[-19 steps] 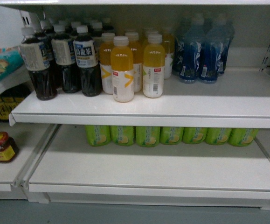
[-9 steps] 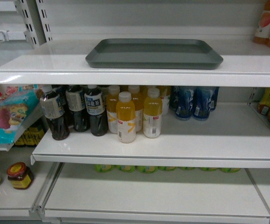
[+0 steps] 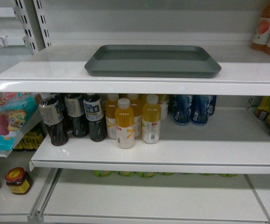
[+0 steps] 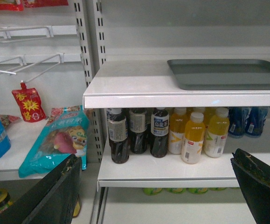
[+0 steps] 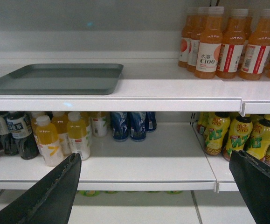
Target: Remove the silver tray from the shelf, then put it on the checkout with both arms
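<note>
Nothing done: silver tray (image 3: 152, 60) untouched on shelf (image 3: 125, 80); both fingers (image 4: 46, 196) (image 5: 258, 186) spread wide, probably well short.

My silver tray (image 4: 228, 73) runs off the right edge in my left wrist view. Green cans (image 3: 146, 174) hide behind the lower shelf lip; their labels are unreadable to me.

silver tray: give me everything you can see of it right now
The silver tray is a flat rectangular matte grey tray, metal by its look, with rounded corners and a low raised rim. It is empty and lies flat on the shelf near the front lip, long side facing out. Only the shelf board touches it; neither gripper is near it.
</note>
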